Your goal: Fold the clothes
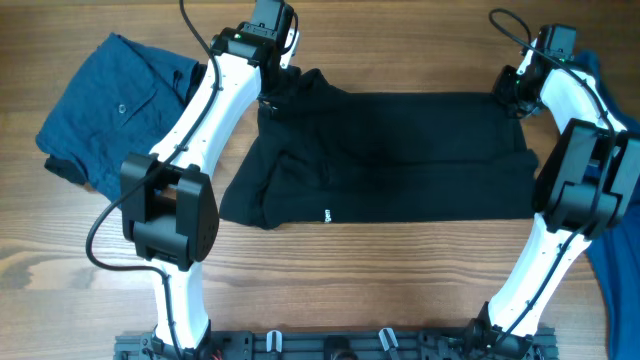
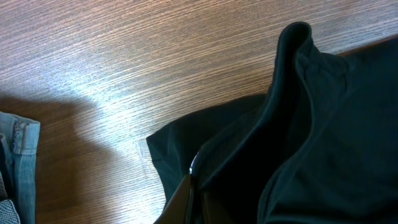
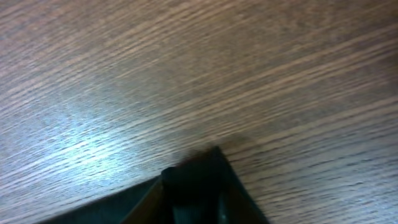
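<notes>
Wood-grain desk (image 1: 400, 270). Lying directly on it: black T-shirt (image 1: 400, 160) at centre; dark blue buttoned garment (image 1: 110, 105) far left, apart; blue shirt (image 1: 622, 275) at right edge.

A wooden table (image 1: 400, 260) with fine brown grain is seen; a pale glare of light is reflected on its surface.

The light is soft and even from overhead, and it leaves a pale sheen of glare on the wooden table (image 1: 400, 290) in both wrist views. The overhead view is sharp, though the black T-shirt (image 1: 400, 150) swallows the light and its folds barely show. The right wrist view is blurred up close, and a soft shadow darkens the wood at the left of the left wrist view.
</notes>
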Controlling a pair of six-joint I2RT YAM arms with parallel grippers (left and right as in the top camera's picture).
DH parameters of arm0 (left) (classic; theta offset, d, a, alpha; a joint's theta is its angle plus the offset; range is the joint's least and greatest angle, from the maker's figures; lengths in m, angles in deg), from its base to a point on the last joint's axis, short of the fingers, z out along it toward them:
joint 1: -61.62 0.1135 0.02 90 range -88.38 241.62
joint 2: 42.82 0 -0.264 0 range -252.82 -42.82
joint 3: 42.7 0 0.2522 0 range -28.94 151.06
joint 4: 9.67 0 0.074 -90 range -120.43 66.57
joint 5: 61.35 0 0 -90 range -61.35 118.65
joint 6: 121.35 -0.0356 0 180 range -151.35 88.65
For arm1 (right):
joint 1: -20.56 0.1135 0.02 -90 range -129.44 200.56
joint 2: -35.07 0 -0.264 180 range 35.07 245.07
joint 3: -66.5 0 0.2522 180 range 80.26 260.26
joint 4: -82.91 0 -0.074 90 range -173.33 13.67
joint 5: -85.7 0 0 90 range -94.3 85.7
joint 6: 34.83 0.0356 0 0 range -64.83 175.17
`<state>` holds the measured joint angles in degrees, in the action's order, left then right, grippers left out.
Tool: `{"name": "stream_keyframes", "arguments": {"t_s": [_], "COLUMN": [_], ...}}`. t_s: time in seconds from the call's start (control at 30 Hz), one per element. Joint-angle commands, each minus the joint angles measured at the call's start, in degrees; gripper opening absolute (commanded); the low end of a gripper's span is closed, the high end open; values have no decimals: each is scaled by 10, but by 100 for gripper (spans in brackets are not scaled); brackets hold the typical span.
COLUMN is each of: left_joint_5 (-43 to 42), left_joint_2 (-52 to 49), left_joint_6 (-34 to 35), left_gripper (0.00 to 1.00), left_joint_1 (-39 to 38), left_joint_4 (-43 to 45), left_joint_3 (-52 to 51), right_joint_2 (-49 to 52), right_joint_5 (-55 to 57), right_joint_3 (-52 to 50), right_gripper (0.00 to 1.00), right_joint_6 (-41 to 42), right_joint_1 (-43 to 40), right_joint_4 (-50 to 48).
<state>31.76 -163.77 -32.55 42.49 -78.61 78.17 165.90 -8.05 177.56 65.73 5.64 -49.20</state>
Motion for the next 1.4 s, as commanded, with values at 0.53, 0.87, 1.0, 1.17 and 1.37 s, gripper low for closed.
{"name": "stream_keyframes", "arguments": {"t_s": [0.53,0.87,1.0,1.17,1.37], "left_joint_5": [-5,-93,-123,-123,-123], "left_joint_2": [63,63,63,63,63], "left_joint_6": [6,45,49,52,51], "left_gripper": [4,4,4,4,4], "left_joint_1": [-3,-3,-3,-5,-11], "left_joint_4": [-111,-319,-343,-339,-360], "left_joint_3": [5,5,-11,-45,-47], "right_joint_2": [-169,-181,-181,-181,-181], "right_joint_5": [-37,111,120,123,137], "right_joint_3": [-12,-12,-12,-12,-12], "right_gripper": [4,4,4,5,10], "right_joint_6": [14,-1,-1,-1,-8], "right_joint_1": [-10,-28,-28,-28,-28], "right_joint_4": [206,404,414,431,463]}}
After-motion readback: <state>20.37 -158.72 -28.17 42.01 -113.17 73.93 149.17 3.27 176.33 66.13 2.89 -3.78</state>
